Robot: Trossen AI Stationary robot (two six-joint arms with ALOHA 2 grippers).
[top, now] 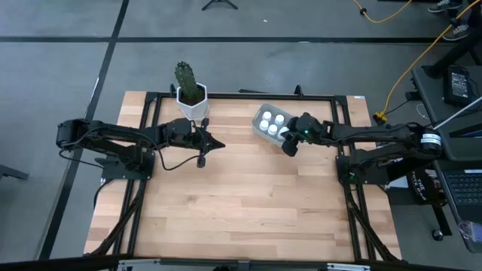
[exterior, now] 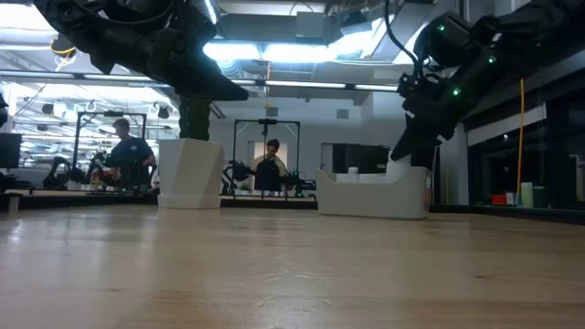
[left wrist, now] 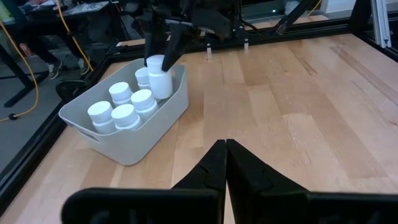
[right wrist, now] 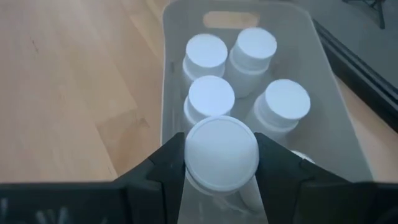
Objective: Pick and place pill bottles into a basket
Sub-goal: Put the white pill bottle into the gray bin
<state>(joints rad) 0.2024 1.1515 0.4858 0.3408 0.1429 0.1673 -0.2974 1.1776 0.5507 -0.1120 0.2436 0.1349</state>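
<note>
Two dark six-joint arms reach in over the pale wooden plank table, one from each side. The left gripper hangs over the far-left middle of the table, near the white hexagonal pot holding a green cactus, its fingers pressed together with nothing between them. The right gripper sits at the near-right corner of the shallow pale grey-blue rectangular plastic basket, which lies at the far side of the table, right of the pot and tilted against the table's edges. Its fingers pinch one small white cylindrical pill bottle with a white cap by its sides, cap up, just above the basket's near-right end. Five more white pill bottles stand upright inside the basket, clustered close together toward its left and middle. Beyond the table, the level view shows two people far off in the room behind.
</note>
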